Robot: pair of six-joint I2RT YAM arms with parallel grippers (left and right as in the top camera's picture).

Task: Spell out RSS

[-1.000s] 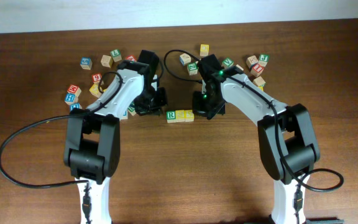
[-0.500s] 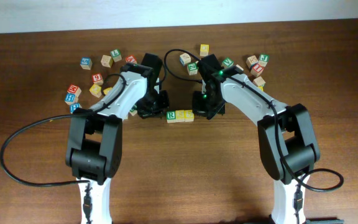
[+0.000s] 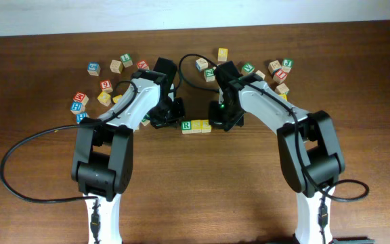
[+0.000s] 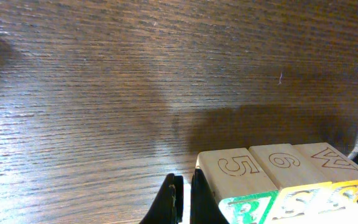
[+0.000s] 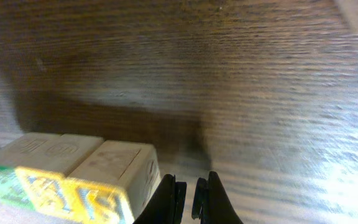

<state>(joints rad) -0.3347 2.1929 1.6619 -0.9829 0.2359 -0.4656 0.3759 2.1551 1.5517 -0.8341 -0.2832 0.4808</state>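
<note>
Closed end effector [image 5: 189,188], beside cube row [image 5: 73,167]

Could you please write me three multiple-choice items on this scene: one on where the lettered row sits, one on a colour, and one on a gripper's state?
1. Where does the row of three cubes lie?
A. Flat, between the left gripper and the right gripper
B. Stacked in a tower
C. Lifted in the air

2. What colour is the letter on the R cube?
A. Red
B. Green
C. Blue

3. How do the left gripper's jaws stand?
A. Wide open
B. Shut on a cube
C. Shut, holding nothing

Answers:
1 A: the overhead view shows the row flat on the wood with a gripper at each end.
2 B: the R is green on a pale face.
3 C: the left wrist view shows the fingers together beside the end cube, with nothing between them.
</note>
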